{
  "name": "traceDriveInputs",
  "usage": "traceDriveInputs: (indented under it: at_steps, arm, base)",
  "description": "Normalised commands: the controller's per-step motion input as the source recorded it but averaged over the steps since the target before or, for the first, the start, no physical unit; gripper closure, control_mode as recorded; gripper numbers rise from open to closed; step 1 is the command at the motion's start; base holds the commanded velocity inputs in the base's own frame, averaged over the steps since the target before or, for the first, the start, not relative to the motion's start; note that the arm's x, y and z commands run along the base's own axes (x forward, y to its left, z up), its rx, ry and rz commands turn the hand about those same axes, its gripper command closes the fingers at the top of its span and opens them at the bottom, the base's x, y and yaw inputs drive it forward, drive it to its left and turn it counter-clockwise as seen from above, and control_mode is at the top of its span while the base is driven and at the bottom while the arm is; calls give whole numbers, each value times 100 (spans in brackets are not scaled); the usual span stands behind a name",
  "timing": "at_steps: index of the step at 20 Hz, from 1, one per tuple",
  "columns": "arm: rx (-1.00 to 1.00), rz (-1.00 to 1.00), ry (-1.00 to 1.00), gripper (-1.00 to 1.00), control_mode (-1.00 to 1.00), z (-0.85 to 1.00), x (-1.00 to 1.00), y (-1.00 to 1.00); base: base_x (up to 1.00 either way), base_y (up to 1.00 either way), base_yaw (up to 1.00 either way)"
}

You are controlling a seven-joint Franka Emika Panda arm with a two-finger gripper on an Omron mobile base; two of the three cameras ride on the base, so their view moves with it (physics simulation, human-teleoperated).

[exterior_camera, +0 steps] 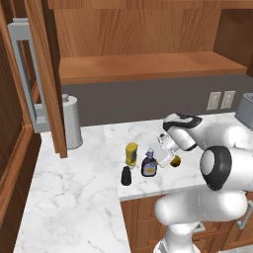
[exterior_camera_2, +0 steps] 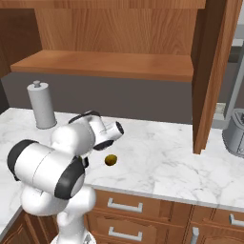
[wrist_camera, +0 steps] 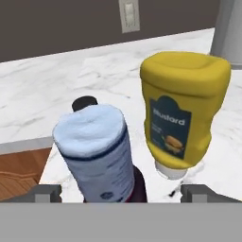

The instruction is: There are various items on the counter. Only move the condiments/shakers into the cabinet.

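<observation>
You are lining up on the dark bottle (wrist_camera: 101, 151) near the counter (exterior_camera: 74, 197) front edge, beside the mustard bottle (wrist_camera: 182, 116); the gripper (wrist_camera: 120, 191) fingers stand apart, so next ease forward and close.

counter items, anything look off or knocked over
Nothing is spilled or toppled. The yellow squeeze bottle, dark bottle and black shaker stand upright; the cabinet door hangs open.
</observation>
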Motion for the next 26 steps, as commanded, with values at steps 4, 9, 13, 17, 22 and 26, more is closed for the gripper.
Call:
traceDriveInputs:
  at_steps: [4,9,13,17,22,26]
  arm:
    - [0,0,0,100,-100,0,1,0]
    - [4,-5,-8,100,-100,80,-52,0]
    - [6,-16,-5,100,-100,100,-74,0]
    - [6,-23,0,100,-100,100,-62,0]
    - [2,-30,0,100,-100,100,-33,-1]
    - [-2,-17,0,100,-100,100,-21,-13]
  base:
    - [0,0,0]
    - [0,0,0]
    - [0,0,0]
    - [0,0,0]
    - [0,0,0]
    - [0,0,0]
